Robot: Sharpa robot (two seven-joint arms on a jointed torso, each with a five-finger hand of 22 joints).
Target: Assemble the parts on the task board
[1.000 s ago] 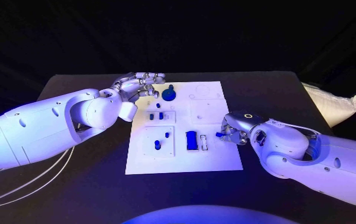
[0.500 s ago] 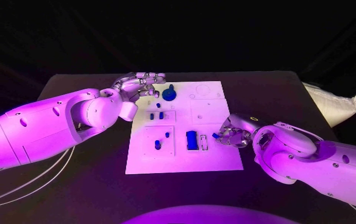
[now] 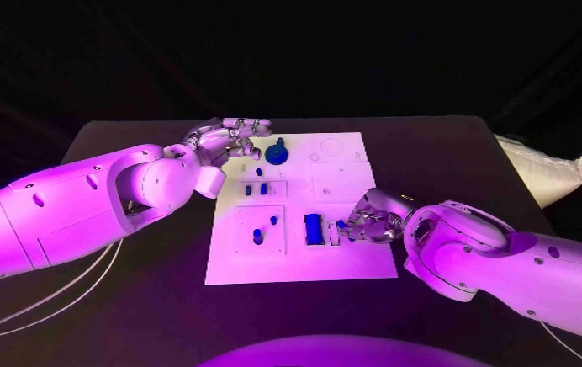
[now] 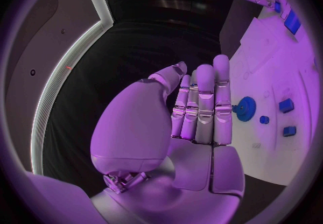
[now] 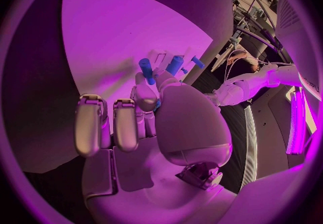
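The right robot hand (image 3: 370,220) pinched a small blue plastic peg (image 5: 146,69) over the white board (image 3: 346,268), so it could have slipped; the left robot hand (image 3: 230,138) was empty, fingers straight.

We see the left robot hand (image 3: 228,140) with straight fingers held together, holding nothing; the right robot hand (image 3: 371,218) pinches a small piece.
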